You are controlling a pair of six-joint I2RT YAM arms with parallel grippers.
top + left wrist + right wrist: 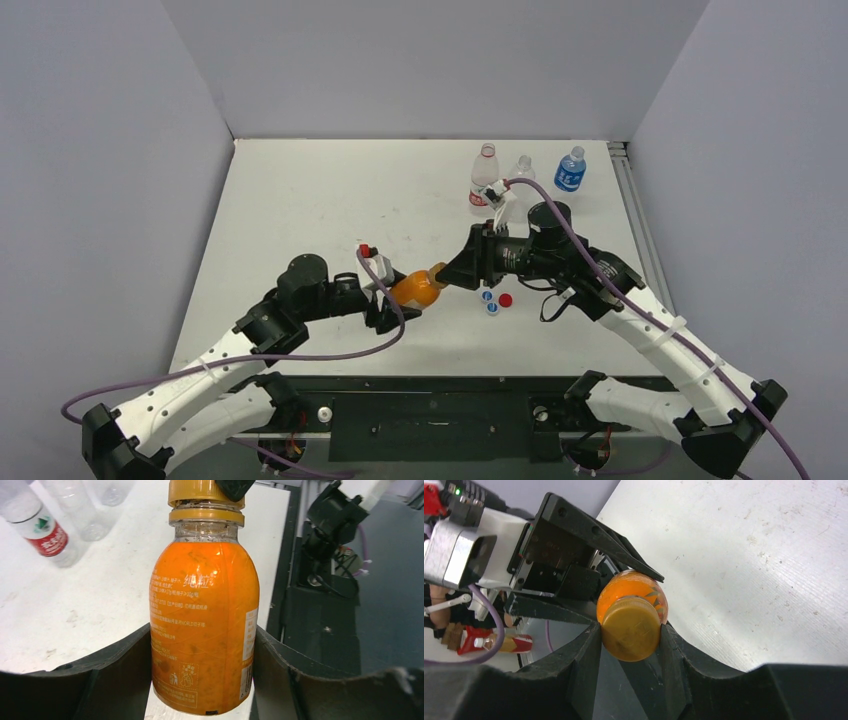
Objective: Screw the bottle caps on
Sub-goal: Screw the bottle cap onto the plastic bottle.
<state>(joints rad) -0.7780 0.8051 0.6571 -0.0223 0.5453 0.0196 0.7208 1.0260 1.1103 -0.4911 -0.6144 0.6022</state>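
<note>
**Orange-gold cap pinched on bottle neck, both arms engaged**

The orange-gold cap point(630, 629) sits on the neck of the orange bottle point(204, 625), just above the collar ring. It shows at centre of the top view and lower centre of the right wrist view. The right gripper point(447, 276) is clamped on it, w/ one black finger point(584, 650) pressed to each side of the cap.

The bottle lies roughly horizontal above the table point(330, 200), cap end toward the right of the frame. The left gripper point(390, 305) grips the bottle's body at its lower half, fingers tight against both sides of the label in the left wrist view.

The other caps lie loose on the table just right of centre in the top view, below the right gripper — two blue-and-white caps point(487, 296) close together, and a red cap point(505, 299) just beside them.

Upper right of the top view, three uncapped bottles stand in a rough row: a red-label bottle point(484, 180), a clear bottle point(521, 168) and a blue-label bottle point(570, 170) — well apart from the loose caps.
</note>
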